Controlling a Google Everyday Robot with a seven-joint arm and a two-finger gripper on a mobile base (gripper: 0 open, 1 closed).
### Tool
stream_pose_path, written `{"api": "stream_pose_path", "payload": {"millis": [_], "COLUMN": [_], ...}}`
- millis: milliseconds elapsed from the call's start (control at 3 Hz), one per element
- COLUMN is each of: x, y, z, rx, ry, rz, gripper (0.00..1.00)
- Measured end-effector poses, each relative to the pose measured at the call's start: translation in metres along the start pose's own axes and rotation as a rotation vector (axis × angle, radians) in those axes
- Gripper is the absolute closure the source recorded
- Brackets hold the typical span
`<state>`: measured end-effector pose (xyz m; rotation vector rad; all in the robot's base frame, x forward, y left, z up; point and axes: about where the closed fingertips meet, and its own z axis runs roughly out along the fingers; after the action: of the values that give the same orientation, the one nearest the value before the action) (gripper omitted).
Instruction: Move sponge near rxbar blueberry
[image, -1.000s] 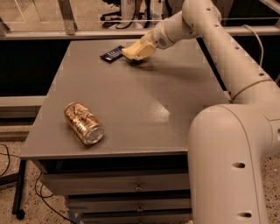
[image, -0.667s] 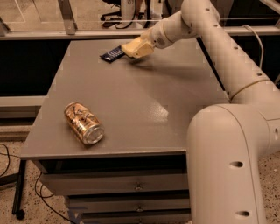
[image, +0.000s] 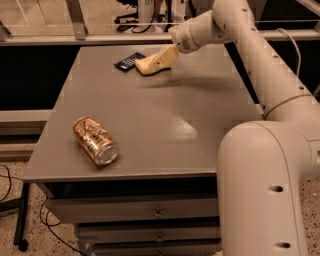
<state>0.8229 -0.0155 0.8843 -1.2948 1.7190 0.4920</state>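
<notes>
Camera view. Showing the gripper (image: 160, 58) lowered over the far part of the grey table (image: 150, 125), at the end of a white arm (image: 267, 75) rising from the near right and bending in above the table's right edge. Pointing down and to the left, tip meeting the sponge (image: 143, 67). Blending in colour with the sponge, so leaving it impossible to tell whether gripping, closed or parted.

Locating the sponge directly at the gripper's tip, lying on the table surface and extending leftward from it. Locating the rxbar blueberry (image: 128, 60) just beyond the sponge, on the side away from the gripper, flat on the table, one corner touching or almost touching the sponge; not resolving which. Placing the sponge, thus, between gripper and bar.

Showing a gold drink can (image: 95, 140) lying on its side well apart from the gripper, toward the near left corner of the table, silver end turned toward the near edge. Showing drawers (image: 125, 210) under the table front, well below the gripper, and a rail (image: 100, 38) running behind the table, past the gripper's far side.
</notes>
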Motion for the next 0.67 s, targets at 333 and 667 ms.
{"api": "stream_pose_path", "payload": {"millis": [333, 667], "x": [0.005, 0.02], "y": [-0.006, -0.014], "z": [-0.041, -0.126], "rx": [0.03, 0.103], "ry": [-0.035, -0.055], "rz": [0.068, 0.133], "gripper": [0.0, 0.0]}}
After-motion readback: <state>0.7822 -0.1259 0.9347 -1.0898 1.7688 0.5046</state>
